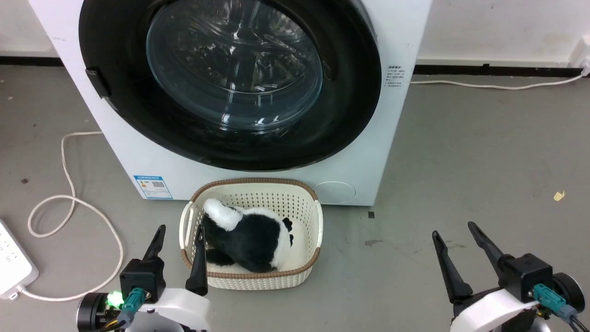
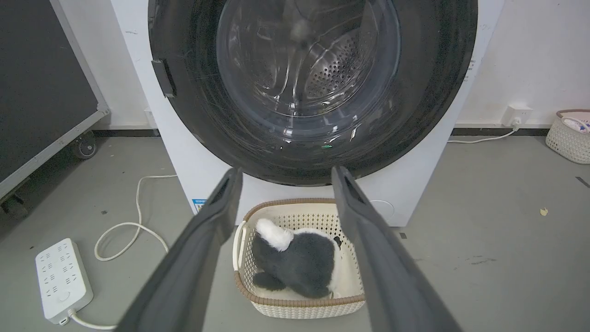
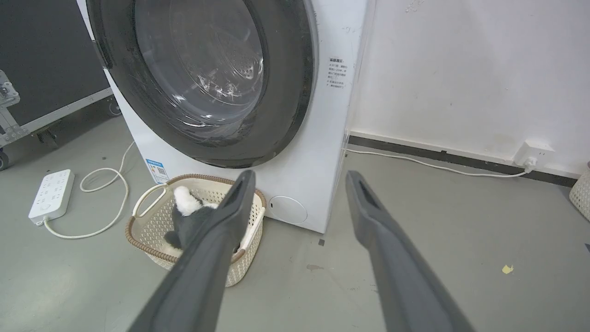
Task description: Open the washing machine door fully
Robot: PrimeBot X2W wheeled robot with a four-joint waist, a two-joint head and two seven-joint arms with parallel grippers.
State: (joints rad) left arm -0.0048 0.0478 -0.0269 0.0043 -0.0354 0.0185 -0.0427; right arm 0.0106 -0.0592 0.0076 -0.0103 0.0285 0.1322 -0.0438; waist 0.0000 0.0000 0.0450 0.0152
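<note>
Both grippers hang low before the work, well short of the machine. The left gripper holds its two dark fingers spread with nothing between them, its tips over the near corner of a basket; the right gripper is likewise spread and empty, over bare floor.

Ahead stands the white washing machine, and nearly as wide as its front is the washing machine door, glossy black around a bulging clear glass centre. It sits flush against the machine, so it looks fully closed.

Just before the machine stands a cream basket holding a black-and-white plush toy. A white power strip lies on the floor at the left. Smallest is a dark tab on the door's left rim, probably the hinge.

By my reading, no part of the opening has begun; the step in hand is the approach. The next move likely calls for the right gripper to rise, catch the door's right edge, then draw the door outward along its arc.
</note>
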